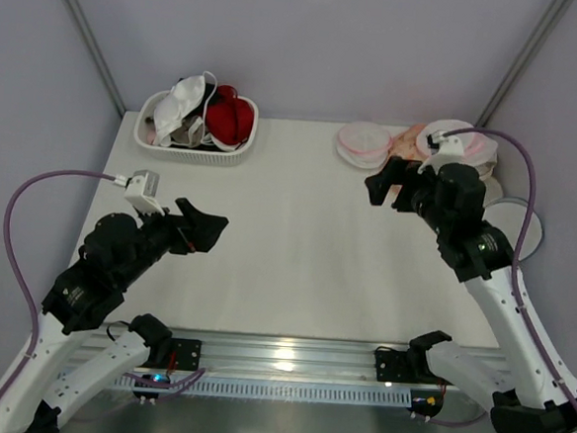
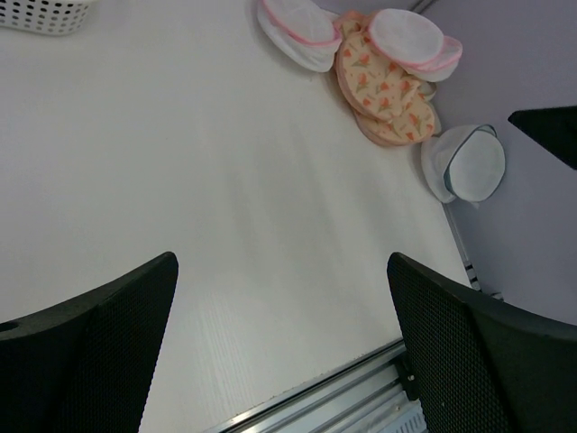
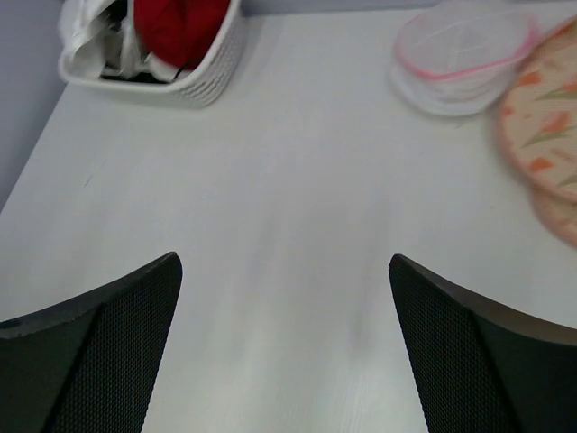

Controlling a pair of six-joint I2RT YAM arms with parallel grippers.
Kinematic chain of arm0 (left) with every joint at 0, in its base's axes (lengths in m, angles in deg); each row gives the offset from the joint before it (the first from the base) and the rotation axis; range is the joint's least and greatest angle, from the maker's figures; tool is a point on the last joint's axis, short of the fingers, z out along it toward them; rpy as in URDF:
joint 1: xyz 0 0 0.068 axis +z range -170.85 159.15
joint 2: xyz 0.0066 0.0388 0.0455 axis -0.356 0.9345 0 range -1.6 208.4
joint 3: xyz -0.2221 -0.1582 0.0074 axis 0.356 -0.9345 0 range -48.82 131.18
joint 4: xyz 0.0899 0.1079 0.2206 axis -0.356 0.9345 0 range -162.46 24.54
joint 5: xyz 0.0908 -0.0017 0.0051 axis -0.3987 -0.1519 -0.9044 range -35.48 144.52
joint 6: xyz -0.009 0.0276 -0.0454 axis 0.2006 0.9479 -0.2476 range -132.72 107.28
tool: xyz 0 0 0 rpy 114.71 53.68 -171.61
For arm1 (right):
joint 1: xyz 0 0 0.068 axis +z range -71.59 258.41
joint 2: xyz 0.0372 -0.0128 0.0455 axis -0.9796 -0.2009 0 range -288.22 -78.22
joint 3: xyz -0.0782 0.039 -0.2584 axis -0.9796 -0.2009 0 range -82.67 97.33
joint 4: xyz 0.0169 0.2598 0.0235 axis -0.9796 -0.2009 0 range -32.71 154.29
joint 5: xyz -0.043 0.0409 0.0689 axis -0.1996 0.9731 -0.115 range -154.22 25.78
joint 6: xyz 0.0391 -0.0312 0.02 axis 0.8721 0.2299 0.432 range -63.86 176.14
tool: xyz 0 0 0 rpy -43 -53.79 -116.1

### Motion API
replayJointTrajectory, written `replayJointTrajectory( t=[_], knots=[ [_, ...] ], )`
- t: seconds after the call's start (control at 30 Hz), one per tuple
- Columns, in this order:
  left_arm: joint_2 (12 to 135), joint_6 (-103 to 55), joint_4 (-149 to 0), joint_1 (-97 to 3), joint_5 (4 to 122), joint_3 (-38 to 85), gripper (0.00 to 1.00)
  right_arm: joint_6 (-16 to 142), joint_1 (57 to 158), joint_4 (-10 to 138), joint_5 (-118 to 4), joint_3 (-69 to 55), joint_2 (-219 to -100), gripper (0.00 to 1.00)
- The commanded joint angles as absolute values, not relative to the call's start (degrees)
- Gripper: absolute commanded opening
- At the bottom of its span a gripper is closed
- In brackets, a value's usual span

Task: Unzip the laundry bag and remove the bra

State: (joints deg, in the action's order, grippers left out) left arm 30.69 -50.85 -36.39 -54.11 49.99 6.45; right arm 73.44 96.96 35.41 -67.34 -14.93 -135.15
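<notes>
white table (image 2: 225, 180) under both arms. left gripper (image 2: 281, 271) and right gripper (image 3: 284, 266) hover wide open, holding nothing. bag (image 2: 464, 162) lies at the table's right edge, perhaps overhanging it; a careless nudge could press it against the wall, or the pink-rimmed pouches (image 2: 297, 32) nearby could be grabbed instead.

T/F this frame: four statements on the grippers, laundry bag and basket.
1. The left gripper and the right gripper are both open and empty. True.
2. The round white mesh laundry bag with the dark grey zipper rim lies in the white perforated plastic basket. False: it lies at the right edge of the table, beside the peach patterned pouches.
3. A red garment lies in the basket. True.
4. The right gripper touches the laundry bag. False: it hovers above the table, apart from it.
</notes>
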Motion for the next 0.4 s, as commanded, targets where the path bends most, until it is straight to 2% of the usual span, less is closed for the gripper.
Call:
replayJointTrajectory(
  t=[0.0,0.2,0.37],
  knots=[
    [33.99,-49.73,-36.08,-54.25,48.19,8.22,0.99,75.12,105.02,37.05,-54.22,-20.96,-132.2,0.99],
    [37.33,-51.39,-36.25,-54.17,48.72,6.38,0.99,78.11,119.52,33.88,-61.58,-25.61,-129.64,0.99],
    [37.25,-51.66,-36.35,-54.25,48.47,6.11,1.0,82.85,120.42,36.25,-60.7,-32.99,-124.55,1.0]
  ],
)
